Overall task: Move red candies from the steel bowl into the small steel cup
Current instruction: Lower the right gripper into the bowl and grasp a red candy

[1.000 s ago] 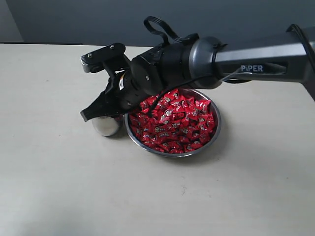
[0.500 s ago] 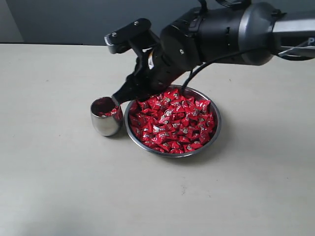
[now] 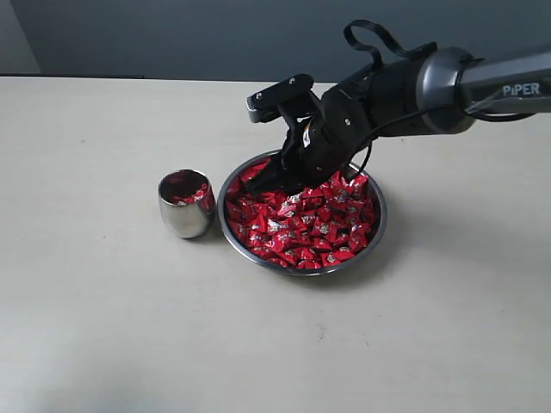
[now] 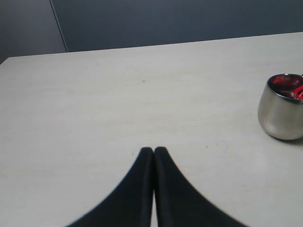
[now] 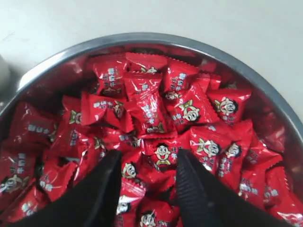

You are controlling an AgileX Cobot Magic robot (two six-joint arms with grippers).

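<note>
Candies (image 3: 301,219) in red wrappers fill the steel bowl (image 5: 142,38) almost to the rim. A few lie already in the small steel cup (image 3: 186,205), which stands just beside the bowl, so the way between them is short. The right gripper (image 5: 147,157) hangs low over the heap, tilted downward, its jaws apart and holding nothing. I think it is lined up to pinch the next candy. The left gripper (image 4: 154,152) waits apart from the bowl, fingers pressed together, probably to keep clear.
</note>
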